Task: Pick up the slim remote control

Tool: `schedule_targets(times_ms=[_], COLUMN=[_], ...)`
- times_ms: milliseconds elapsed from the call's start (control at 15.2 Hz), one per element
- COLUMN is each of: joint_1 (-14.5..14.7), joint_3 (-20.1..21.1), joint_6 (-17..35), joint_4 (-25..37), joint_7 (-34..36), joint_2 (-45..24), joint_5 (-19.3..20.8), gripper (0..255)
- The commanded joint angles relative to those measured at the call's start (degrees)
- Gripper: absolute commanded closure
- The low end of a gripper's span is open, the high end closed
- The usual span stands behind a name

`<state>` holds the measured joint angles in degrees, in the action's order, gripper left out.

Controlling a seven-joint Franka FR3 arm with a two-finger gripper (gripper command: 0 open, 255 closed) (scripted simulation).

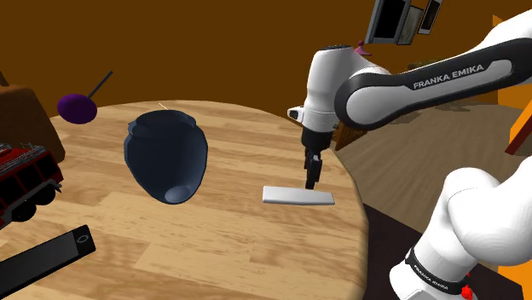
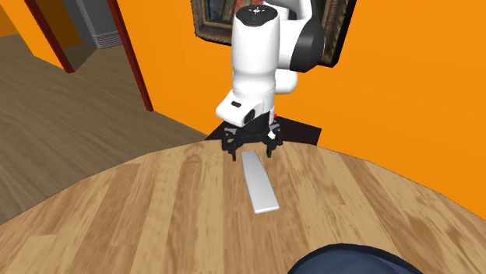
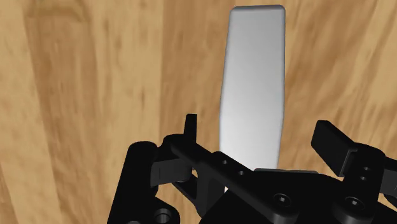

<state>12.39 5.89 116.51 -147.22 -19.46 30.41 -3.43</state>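
The open hand [image 3: 261, 137] hangs over one end of the flat grey remote control [image 3: 251, 83], so an off-centre pinch could pivot it loose.

Remote [image 3: 251, 83]: one end hidden beneath the gripper [image 3: 261, 127]. Red toy truck [image 1: 26, 175] and black slab [image 1: 47, 257]: cut off at the shoulder view's left edge.

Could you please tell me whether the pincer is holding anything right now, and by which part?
Nothing is held: the open pincer straddles one end of the pale grey remote, fingers clear of its sides.
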Motion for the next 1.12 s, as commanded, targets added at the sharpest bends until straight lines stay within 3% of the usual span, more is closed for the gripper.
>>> schedule_targets(times_ms=[0,660,726,1056], joint_1=[1.6,1.8,1.8,1.8], joint_3=[0.5,0.9,1.0,1.0], joint_6=[4.4,11.9,12.0,11.9], joint_4=[-0.9,-4.6,-4.6,-4.5], joint_7=[-2.5,-2.9,-2.9,-2.9], joint_2=[-2.9,-6.7,-6.8,-6.8], joint_5=[-0.6,-0.8,-0.8,-0.8], gripper=[0,0,255,255])
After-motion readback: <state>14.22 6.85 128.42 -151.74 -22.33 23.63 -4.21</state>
